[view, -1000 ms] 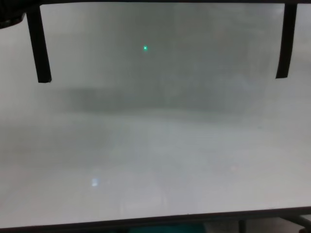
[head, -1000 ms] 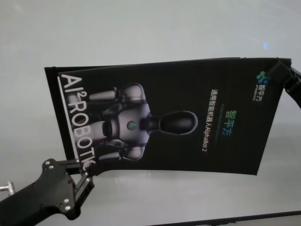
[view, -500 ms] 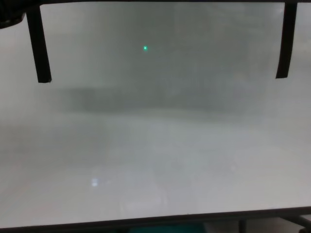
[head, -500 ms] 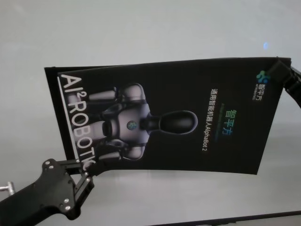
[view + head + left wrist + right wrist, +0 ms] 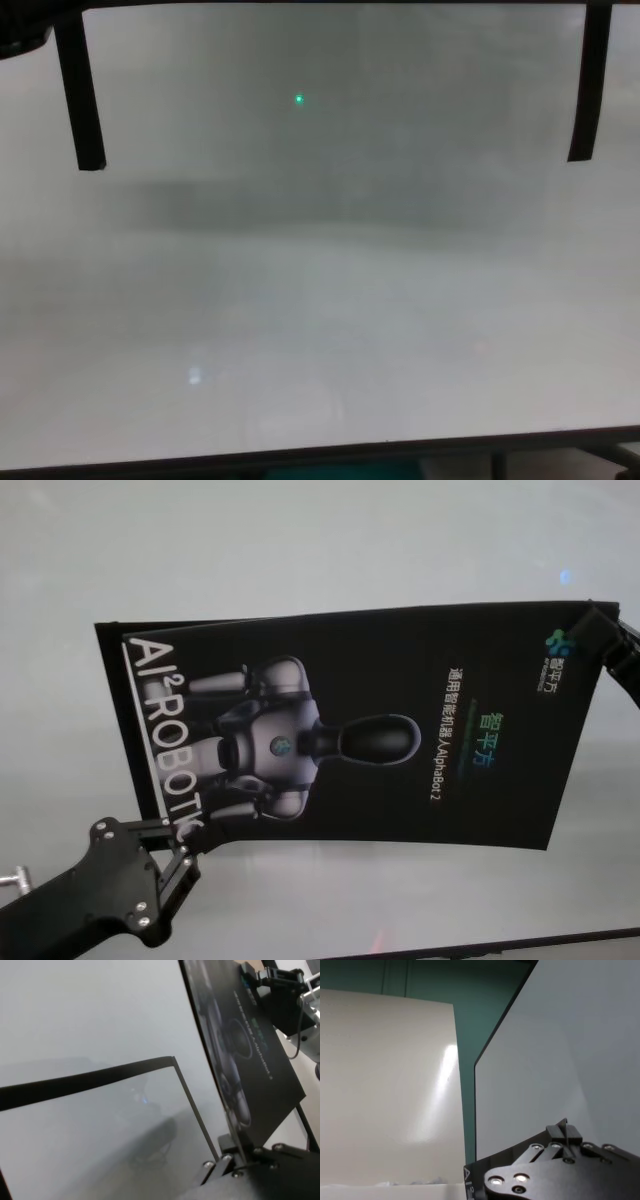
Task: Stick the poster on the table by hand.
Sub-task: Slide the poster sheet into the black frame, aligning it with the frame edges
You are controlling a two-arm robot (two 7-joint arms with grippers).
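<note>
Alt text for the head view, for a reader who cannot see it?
A black poster showing a grey robot is held over the white table. The left claw grips its near left corner, and the right claw holds its far right corner.

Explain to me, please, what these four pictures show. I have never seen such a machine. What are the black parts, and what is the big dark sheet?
This is a robot with two arms, each ending in a black gripper. One picture comes from a camera on its head, one from its chest, and one from each wrist.

The dark sheet is the poster, printed with a grey-white robot figure and white lettering. In the head view, the left gripper pinches its near left corner, and the right gripper holds the far right corner. The left wrist view shows the sheet at a steep slant between the left fingers.

Below lies the table, a white surface with black strips on it. The poster seems to be held above it and bends a little, so it is not yet stuck down.

The chest view shows the white tabletop, with two narrow black strips lying on it at the top.
</note>
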